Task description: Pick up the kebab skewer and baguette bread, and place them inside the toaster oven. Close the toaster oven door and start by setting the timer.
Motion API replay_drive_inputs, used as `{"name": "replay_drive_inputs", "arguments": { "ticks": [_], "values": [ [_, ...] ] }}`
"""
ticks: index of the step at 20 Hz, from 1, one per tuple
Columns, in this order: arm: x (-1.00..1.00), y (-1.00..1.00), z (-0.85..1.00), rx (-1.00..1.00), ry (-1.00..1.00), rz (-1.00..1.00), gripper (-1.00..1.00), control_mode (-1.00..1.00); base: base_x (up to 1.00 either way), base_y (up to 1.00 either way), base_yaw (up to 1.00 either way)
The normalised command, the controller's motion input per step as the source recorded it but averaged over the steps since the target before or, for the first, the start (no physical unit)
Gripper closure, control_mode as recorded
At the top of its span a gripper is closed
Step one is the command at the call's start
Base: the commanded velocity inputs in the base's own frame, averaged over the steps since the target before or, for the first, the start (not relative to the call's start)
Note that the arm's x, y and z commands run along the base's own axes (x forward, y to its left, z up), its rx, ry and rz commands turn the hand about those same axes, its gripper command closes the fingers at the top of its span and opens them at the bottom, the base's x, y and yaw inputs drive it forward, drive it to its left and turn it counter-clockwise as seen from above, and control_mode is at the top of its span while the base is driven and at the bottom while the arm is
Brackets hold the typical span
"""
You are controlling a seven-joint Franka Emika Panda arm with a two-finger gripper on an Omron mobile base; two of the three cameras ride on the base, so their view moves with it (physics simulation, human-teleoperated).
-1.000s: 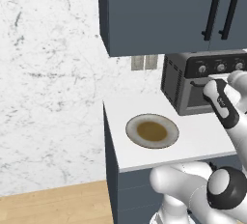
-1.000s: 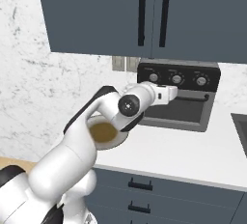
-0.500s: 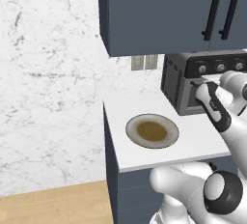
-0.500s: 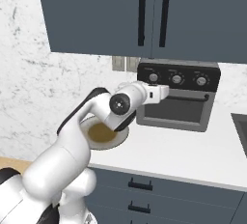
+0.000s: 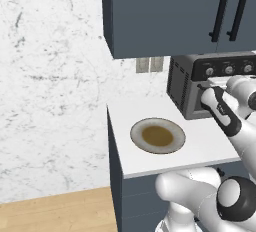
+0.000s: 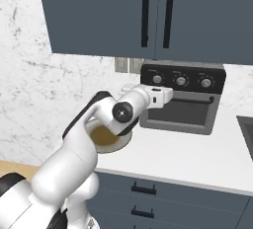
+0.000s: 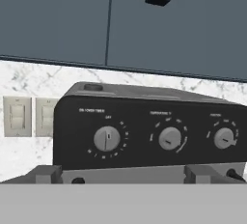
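The toaster oven (image 6: 182,97) sits at the right of centre in the right base view, on the white counter (image 6: 197,156) under the blue-grey cabinets (image 6: 148,16), its door (image 6: 180,114) closed. The gripper (image 7: 123,174) hangs in front of the knob panel with its jaws spread wide and nothing between them. A round plate (image 5: 157,135) lies on the counter left of the oven, mid-frame in the left base view, with a brown patch in its middle

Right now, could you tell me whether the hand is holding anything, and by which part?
Nothing is held. The hand is open in front of the toaster oven, facing its three knobs, with nothing between its fingertips.
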Motion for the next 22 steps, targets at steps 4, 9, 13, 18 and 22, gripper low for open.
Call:
{"name": "replay_drive_inputs", "arguments": {
  "ticks": [4,9,13,18,22],
  "values": [
    [0.05,0.0,0.0,0.0,-0.07,0.0,-1.0,-1.0,0.0,0.0,0.0],
    [0.07,0.0,0.0,0.0,-0.01,0.0,-1.0,-1.0,0.0,0.0,0.0],
    [0.14,0.0,0.0,0.0,0.0,0.0,-1.0,-1.0,0.0,0.0,0.0],
    [0.07,0.0,0.0,0.0,0.0,0.0,-1.0,-1.0,0.0,0.0,0.0],
    [0.11,0.0,0.0,0.0,0.0,0.01,-1.0,-1.0,0.0,0.0,0.0]
  ]
}}
